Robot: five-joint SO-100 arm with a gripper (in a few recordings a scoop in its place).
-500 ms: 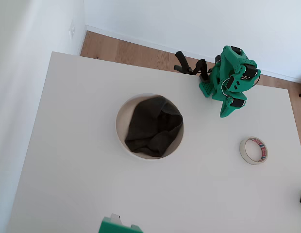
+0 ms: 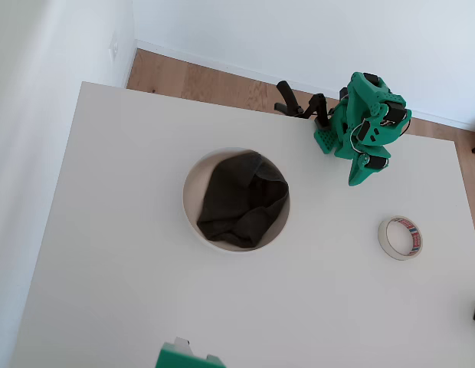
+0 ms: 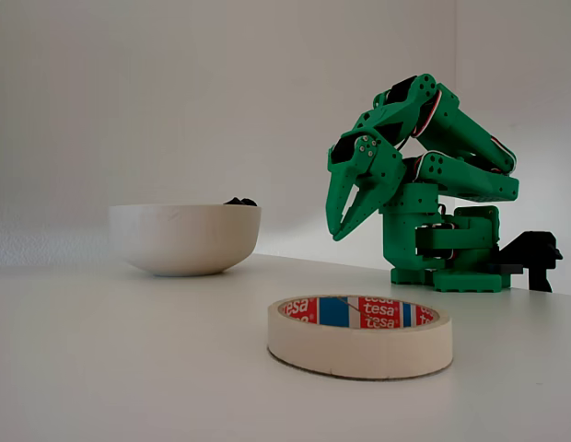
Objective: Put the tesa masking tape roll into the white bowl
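Cream paper tape, the tesa masking tape roll [image 2: 400, 238], lies flat near the right edge of the white table [image 2: 122, 253] in the overhead view, well apart from the white bowl [image 2: 190, 218], which sits around the table's middle with a dark cloth [image 2: 241, 201] bunched inside. The green arm is folded up by the far edge, its gripper [image 2: 362, 172] pointing down above bare table, between that edge and the roll, holding nothing.

In the fixed view the roll [image 3: 359, 335] rests on its flat face with the printed core showing, the bowl [image 3: 184, 238] stands behind it to the left, and the gripper [image 3: 343, 221] hangs clear of the surface with its fingers closed at the tips.

The reach has not begun. To do it well, I would open, come down over the roll's near wall with one finger inside the ring and one outside, and pinch that wall rather than trying to span the whole ring.
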